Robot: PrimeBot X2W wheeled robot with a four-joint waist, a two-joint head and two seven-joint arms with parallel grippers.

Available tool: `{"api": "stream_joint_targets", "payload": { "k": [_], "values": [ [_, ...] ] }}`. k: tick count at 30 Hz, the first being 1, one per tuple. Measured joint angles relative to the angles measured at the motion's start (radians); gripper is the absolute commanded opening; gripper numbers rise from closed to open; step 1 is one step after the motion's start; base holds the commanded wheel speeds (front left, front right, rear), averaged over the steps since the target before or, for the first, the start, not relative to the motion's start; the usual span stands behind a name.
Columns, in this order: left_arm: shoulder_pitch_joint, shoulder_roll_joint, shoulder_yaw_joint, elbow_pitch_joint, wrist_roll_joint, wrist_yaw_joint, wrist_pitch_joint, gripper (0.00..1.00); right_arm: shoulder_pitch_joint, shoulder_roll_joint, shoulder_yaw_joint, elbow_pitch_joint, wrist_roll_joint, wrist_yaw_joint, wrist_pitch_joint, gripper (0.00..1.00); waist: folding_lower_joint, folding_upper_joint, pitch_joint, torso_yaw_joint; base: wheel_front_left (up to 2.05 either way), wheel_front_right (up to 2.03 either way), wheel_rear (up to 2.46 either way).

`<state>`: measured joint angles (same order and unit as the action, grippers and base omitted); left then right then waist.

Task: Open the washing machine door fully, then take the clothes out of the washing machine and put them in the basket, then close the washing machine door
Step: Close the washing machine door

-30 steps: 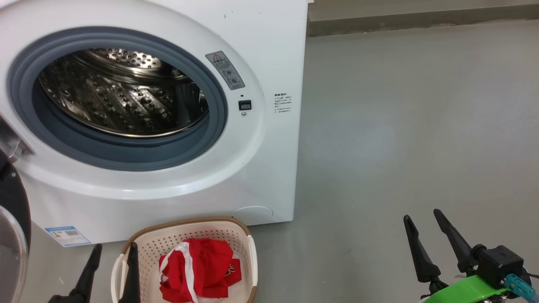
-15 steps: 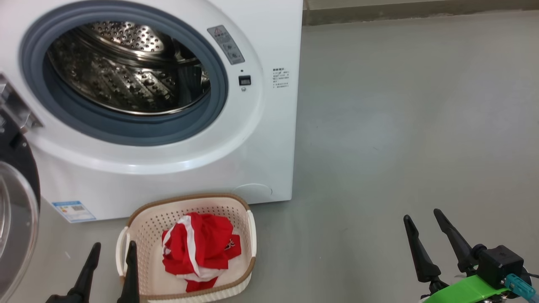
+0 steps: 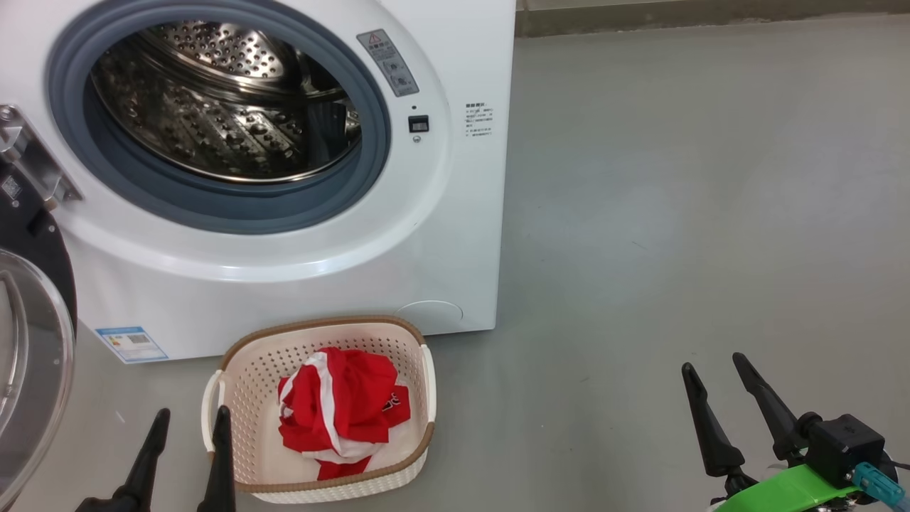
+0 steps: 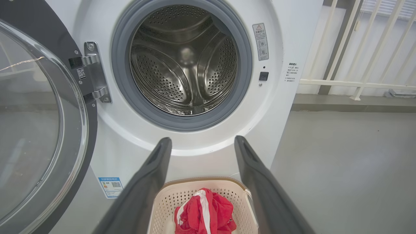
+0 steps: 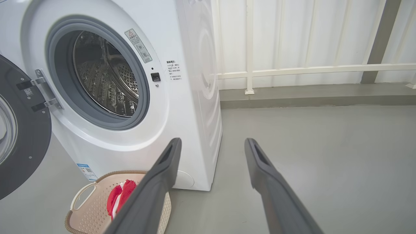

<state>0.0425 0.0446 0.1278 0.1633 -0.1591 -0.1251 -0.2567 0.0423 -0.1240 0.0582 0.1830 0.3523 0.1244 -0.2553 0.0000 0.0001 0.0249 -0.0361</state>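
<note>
The white washing machine [image 3: 441,235] stands at upper left with its steel drum [image 3: 220,107] bare inside. Its door [image 3: 32,341] hangs wide open at the left edge, black rim and glass bowl facing me; the door [image 4: 39,123] is large in the left wrist view. On the floor in front sits the cream basket [image 3: 242,370] with the red and white clothes [image 3: 341,409] inside. My left gripper [image 3: 190,419] is open, low and just left of the basket. Far to the right, my right gripper [image 3: 712,364] is open over bare floor. Both hold nothing.
Grey floor [image 3: 675,213] stretches right of the machine. A low kerb [image 3: 711,21] runs along the back, with a white railing [image 5: 308,69] above it in the right wrist view.
The head view has shifted, so the machine and basket sit differently in the picture and the whole basket now shows. Both grippers stay open and in place.
</note>
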Motion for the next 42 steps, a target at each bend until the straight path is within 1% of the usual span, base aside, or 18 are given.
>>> {"api": "stream_joint_targets", "payload": {
  "k": [8, 13, 16, 26, 32, 42],
  "values": [
    [0.0, 0.0, -0.002, 0.001, -0.002, 0.0, 0.0, 1.0, 0.0, 0.0, -0.001, -0.001, 0.0, 0.0, 0.0, 1.0, 0.0, 0.0, -0.002, 0.022, 0.0, 0.0, 0.0],
    [0.0, 0.0, -0.008, 0.005, -0.027, 0.004, 0.0, 1.0, 0.0, 0.0, 0.017, 0.0, 0.0, 0.0, 0.0, 1.0, 0.0, 0.0, -0.006, 0.055, 0.0, 0.0, 0.0],
    [0.001, 0.0, -0.021, 0.006, -0.036, 0.016, 0.0, 1.0, 0.0, -0.002, 0.024, 0.0, 0.0, 0.0, 0.0, 1.0, 0.0, 0.0, -0.009, 0.082, 0.0, 0.0, 0.0],
    [0.047, 0.0, -0.03, 0.01, -0.053, 0.047, 0.0, 1.0, -0.001, -0.005, 0.064, 0.009, 0.009, 0.0, 0.0, 1.0, 0.0, 0.0, -0.021, 0.2, 0.0, 0.0, 0.0],
    [0.075, 0.0, -0.032, 0.008, -0.068, 0.075, 0.0, 1.0, -0.004, -0.005, 0.091, 0.014, 0.014, 0.0, 0.0, 1.0, 0.0, 0.0, -0.028, 0.285, 0.0, 0.0, 0.0],
    [0.104, 0.0, -0.045, -0.01, -0.109, 0.109, 0.0, 1.0, -0.007, -0.002, 0.138, 0.025, 0.015, 0.0, 0.0, 1.0, 0.0, 0.0, -0.037, 0.427, 0.0, 0.0, 0.0]
  ]
}}
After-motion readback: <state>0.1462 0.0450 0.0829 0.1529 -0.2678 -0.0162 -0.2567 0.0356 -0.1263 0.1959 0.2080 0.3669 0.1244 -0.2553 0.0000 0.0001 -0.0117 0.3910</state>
